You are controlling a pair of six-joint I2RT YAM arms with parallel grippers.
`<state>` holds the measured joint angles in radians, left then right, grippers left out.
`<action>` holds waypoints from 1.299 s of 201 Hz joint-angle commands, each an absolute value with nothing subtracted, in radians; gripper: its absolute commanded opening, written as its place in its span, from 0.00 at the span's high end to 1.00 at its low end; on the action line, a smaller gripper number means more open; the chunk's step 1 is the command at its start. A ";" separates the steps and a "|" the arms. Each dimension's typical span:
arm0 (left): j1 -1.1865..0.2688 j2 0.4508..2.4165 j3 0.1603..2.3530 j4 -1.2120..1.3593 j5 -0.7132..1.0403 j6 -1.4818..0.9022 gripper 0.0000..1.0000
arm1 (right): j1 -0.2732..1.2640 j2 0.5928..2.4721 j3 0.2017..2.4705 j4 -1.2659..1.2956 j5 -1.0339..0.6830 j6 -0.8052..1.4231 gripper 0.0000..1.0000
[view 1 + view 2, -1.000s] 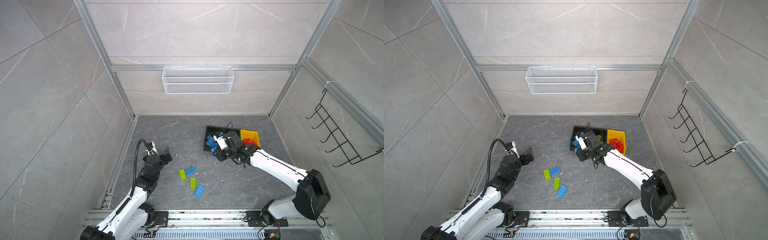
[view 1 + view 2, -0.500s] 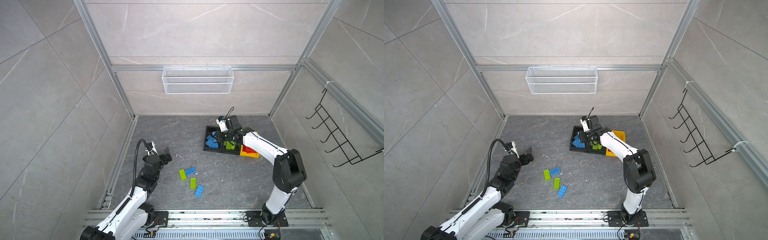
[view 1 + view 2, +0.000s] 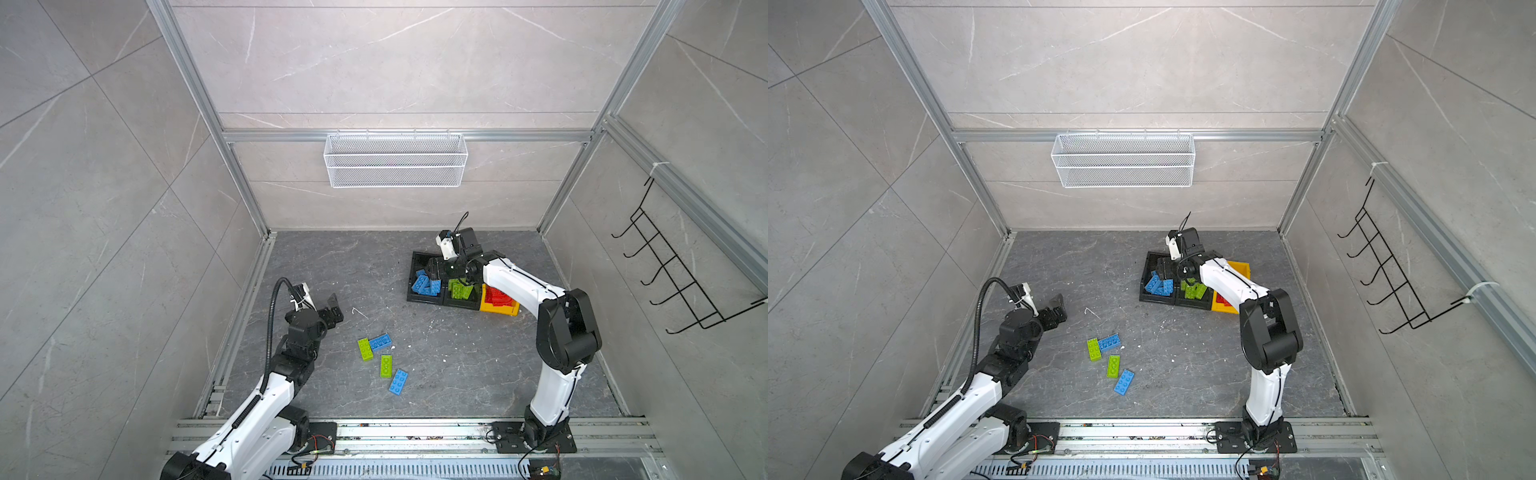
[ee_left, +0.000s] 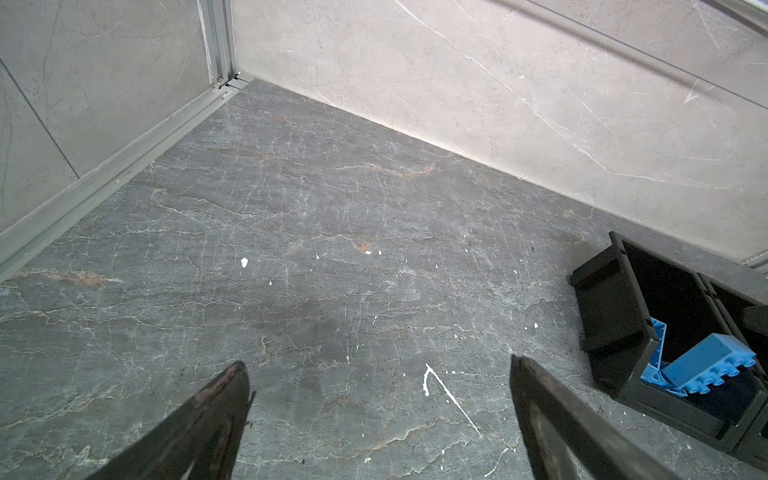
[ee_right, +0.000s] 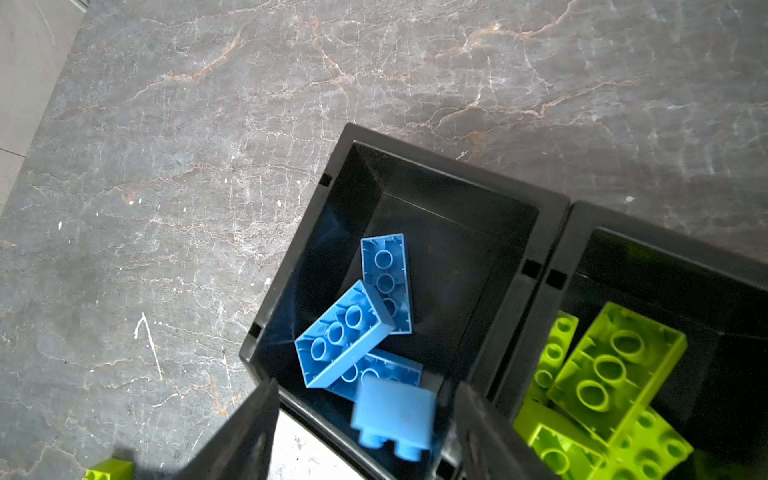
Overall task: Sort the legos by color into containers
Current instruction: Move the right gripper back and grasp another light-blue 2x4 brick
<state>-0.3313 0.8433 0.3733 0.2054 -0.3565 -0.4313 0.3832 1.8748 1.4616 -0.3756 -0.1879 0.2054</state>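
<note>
blue brick (image 5: 392,417), blurred, sits between the spread fingers (image 5: 245,436) of the right gripper (image 5: 365,384) with a gap on each side, so the jaws stand open and hold nothing. it hangs over the black bin (image 5: 457,174), where other blue bricks (image 5: 345,332) lie heaped. in both top views the right arm (image 3: 557,332) rises from its base at the near right and folds at a high elbow. its white forearm runs far and left, so the right gripper (image 3: 434,272) points down over that bin. this bin is the leftmost of three in a row at the far right of the floor (image 3: 332,257). just right of it a second black bin (image 3: 461,306) holds green bricks, then a yellow bin (image 3: 500,311) holds red ones. the left arm (image 3: 270,395) reaches from the near left, its left gripper (image 3: 330,311) low over bare floor, jaws wide apart and empty. four loose bricks, two green (image 3: 365,349) and two blue (image 3: 398,381), lie near the middle, between the arms.
</note>
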 commanded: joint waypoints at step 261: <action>-0.321 0.829 0.374 0.220 -0.343 -0.451 0.01 | 1.231 1.701 1.040 -0.461 0.061 0.797 0.25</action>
